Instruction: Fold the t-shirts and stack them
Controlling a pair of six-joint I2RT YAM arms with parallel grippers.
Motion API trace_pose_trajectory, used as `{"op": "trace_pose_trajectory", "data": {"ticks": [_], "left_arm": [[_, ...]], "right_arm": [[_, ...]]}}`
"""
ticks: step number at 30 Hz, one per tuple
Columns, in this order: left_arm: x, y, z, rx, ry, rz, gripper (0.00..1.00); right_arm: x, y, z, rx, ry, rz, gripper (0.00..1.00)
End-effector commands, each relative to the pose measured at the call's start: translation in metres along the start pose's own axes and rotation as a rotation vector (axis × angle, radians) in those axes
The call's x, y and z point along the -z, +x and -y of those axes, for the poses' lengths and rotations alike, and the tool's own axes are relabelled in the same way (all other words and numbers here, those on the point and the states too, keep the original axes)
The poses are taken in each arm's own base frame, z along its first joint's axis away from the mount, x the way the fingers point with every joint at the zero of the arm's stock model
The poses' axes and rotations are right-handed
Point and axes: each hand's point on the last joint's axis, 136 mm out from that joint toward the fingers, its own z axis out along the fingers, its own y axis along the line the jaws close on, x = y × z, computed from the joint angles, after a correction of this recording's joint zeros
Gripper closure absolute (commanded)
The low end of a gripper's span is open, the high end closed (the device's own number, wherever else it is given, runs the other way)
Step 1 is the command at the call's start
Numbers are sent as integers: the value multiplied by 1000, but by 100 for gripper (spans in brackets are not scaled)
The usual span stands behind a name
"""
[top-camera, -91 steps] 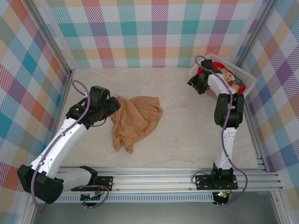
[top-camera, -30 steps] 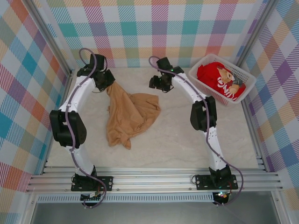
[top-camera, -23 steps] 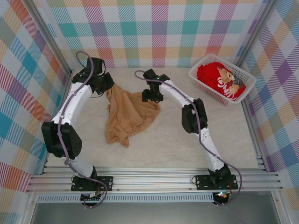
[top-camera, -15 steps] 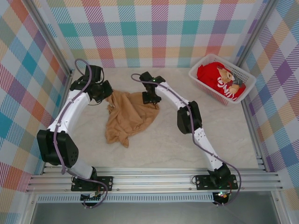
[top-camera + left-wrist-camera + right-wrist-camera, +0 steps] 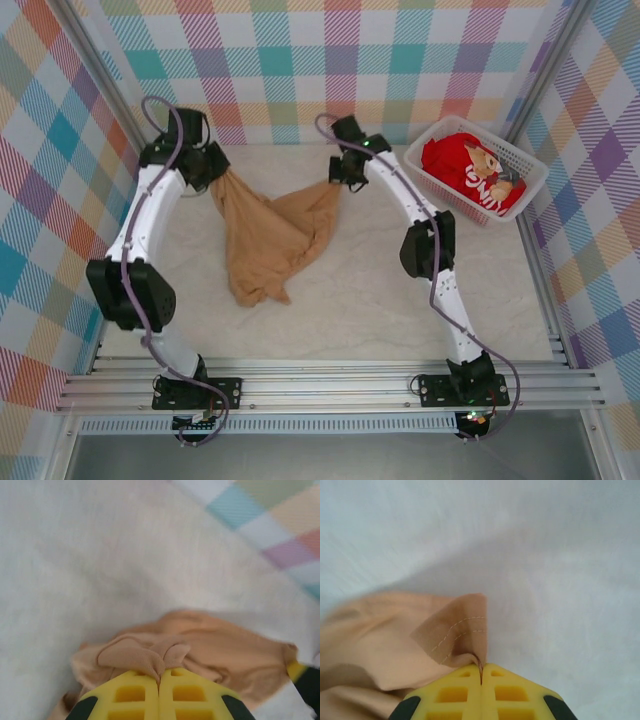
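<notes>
Tabletop [image 5: 400, 270] | left fingers [image 5: 145, 702], right fingers [image 5: 465, 700]: clamped on tan t-shirt [image 5: 270, 235] | red t-shirt [image 5: 455, 160]: basket [image 5: 418, 148]

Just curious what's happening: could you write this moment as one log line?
left gripper: shut on tan t-shirt | right gripper: shut on tan t-shirt | red t-shirt: in basket
</notes>
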Motion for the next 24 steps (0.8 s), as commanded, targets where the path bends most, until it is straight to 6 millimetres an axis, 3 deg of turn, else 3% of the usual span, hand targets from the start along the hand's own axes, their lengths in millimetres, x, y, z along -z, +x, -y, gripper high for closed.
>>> {"op": "trace_pose_trajectory", "data": {"ticks": [1, 3, 6, 9, 12, 16, 19, 21, 23, 24], "left_arm": [[20, -70, 34, 16, 90, 158, 100], [46, -110, 64, -2, 179, 266, 100], [99, -153, 98, -10, 330, 430, 100], [154, -169, 122, -21, 464, 547, 100], [177, -158, 121, -14, 488, 540, 100], [184, -135, 100, -23, 437, 530, 100], [179, -112, 83, -43, 409, 495, 100], [159, -80, 68, -52, 366, 393, 100], [120, -26, 48, -63, 297, 262, 100], [98, 10, 38, -88, 275, 188, 100]], "right_arm": [[94, -85, -19, -100, -244, 250, 100], [136, -118, -19, -145, -341, 359, 100], [203, -156, -16, -176, -463, 513, 100], [264, -174, -15, -164, -533, 639, 100], [296, -171, -9, -166, -533, 669, 100], [307, -152, -5, -166, -521, 649, 100], [304, -126, 2, -178, -517, 626, 100], [282, -93, 15, -232, -473, 545, 100], [242, -41, 29, -305, -422, 399, 100], [219, -7, 38, -333, -372, 319, 100]]}}
